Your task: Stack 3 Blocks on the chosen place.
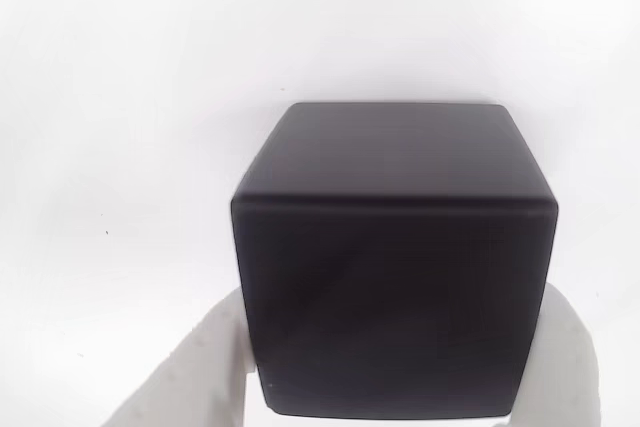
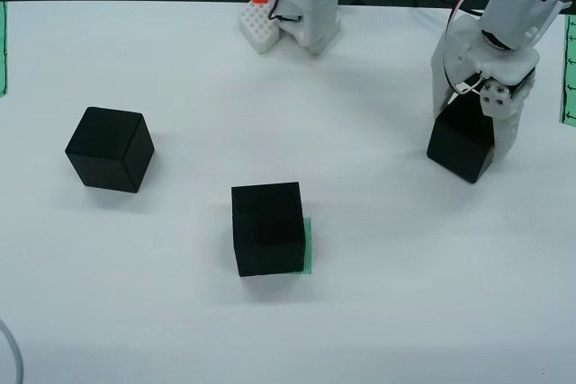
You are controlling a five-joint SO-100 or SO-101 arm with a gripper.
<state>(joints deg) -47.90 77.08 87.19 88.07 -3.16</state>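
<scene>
The claw [image 2: 468, 146] was seen clenched on one block [image 2: 461, 148] at the worktop's [image 2: 378, 294] right in the overhead view — a carry was judged due onto the block [image 2: 268, 227] already set on the green patch [image 2: 308, 245].

A black block [image 2: 268, 227] hides most of the green striped patch [image 2: 308, 245]; the arm's [image 2: 504, 15] top is cut off.

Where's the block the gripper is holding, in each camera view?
View that rides on the gripper: the held block sits centre to lower right, between the white gripper fingers.
View from above: same block at right, under the gripper.
Shared landmark: the white table.
</scene>
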